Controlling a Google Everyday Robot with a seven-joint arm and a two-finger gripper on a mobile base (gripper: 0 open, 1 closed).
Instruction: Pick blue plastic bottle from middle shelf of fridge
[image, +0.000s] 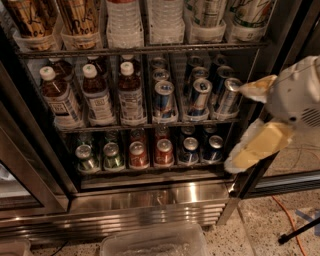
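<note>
The fridge (150, 200) stands open in front of me. On its middle shelf (100, 125), a dark wire rack, several small bottles with white caps, dark drink and pale labels stand at the left; the front ones are a left bottle (57, 97), a middle bottle (97, 95) and a right bottle (131, 92). My gripper (240, 125) comes in from the right, in front of the fridge's right door frame. Its yellowish fingers (250, 150) are spread apart and empty. It is to the right of the bottles, apart from them, at about the height of the middle shelf.
Blue-and-silver slim cans (200, 95) fill the middle shelf's right half, between gripper and bottles. Short cans (137, 152) line the lower shelf. Larger water bottles (125, 22) and tall cans stand above. A clear plastic bin (155, 242) and an orange cable (287, 215) lie on the floor.
</note>
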